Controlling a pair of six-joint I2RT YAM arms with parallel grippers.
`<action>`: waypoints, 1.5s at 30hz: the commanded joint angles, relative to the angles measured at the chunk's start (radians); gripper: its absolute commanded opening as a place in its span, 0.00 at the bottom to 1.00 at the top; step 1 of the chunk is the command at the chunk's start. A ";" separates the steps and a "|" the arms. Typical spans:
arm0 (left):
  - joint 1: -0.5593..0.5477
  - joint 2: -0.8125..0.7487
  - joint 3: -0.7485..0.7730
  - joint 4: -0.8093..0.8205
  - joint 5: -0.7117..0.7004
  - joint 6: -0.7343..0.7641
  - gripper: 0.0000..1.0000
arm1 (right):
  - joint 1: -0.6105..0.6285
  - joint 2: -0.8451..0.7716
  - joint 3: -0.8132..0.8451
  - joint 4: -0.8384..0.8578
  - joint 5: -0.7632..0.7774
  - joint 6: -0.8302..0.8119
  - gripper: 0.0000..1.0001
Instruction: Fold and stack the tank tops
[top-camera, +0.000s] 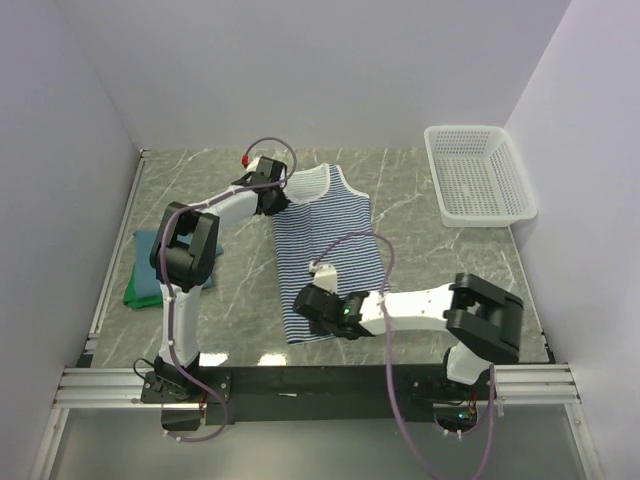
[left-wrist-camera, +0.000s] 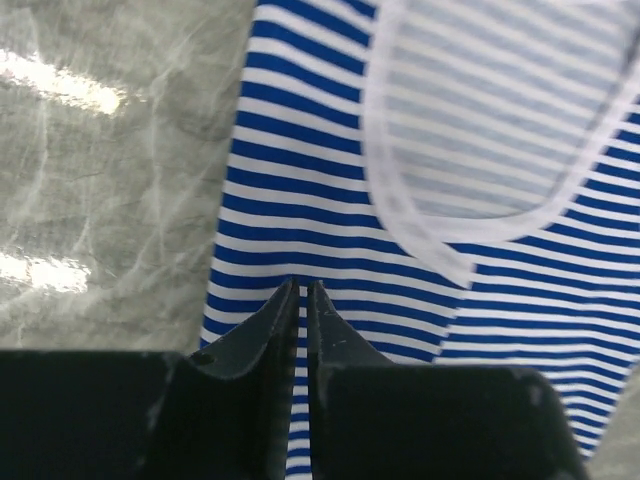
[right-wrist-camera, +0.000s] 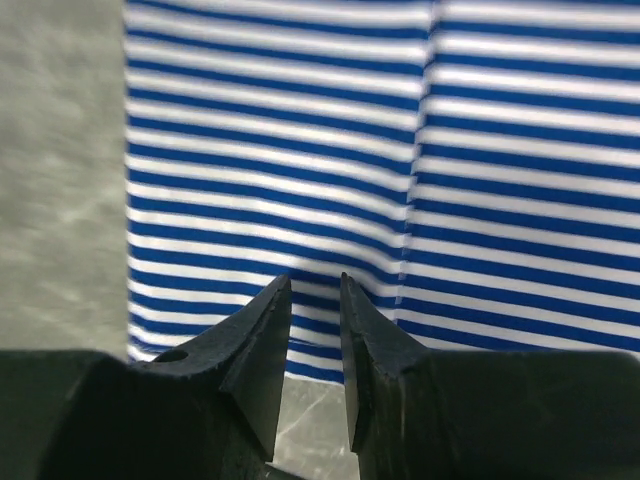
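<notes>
The navy-and-white striped tank top (top-camera: 325, 250) lies flat in the middle of the table, folded lengthwise, with its neck at the far end. My left gripper (top-camera: 274, 193) is down on its far left corner beside the white neckline (left-wrist-camera: 470, 215). Its jaws are closed to a thin slit on the striped cloth (left-wrist-camera: 300, 150), tips (left-wrist-camera: 302, 285) against it. My right gripper (top-camera: 306, 301) is at the near left corner, and its open jaws (right-wrist-camera: 315, 282) straddle the hem of the striped cloth (right-wrist-camera: 300, 150). At the left edge the teal-blue tank top (top-camera: 148, 243) lies folded on the green tank top (top-camera: 138, 293).
A white mesh basket (top-camera: 478, 175) stands at the far right corner. The marble table (top-camera: 200, 180) is bordered by a rail on the left and white walls all round. A purple cable loops over the striped top from the right arm.
</notes>
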 joint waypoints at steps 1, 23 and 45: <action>0.010 0.023 0.001 0.012 0.008 0.015 0.13 | 0.057 0.077 0.075 -0.032 0.048 -0.003 0.33; 0.107 -0.044 0.079 0.015 0.147 0.193 0.46 | 0.100 0.188 0.351 0.067 -0.044 -0.014 0.47; -0.301 -0.479 -0.255 0.080 0.006 0.043 0.48 | -0.911 -0.051 0.268 -0.018 -0.346 -0.346 0.50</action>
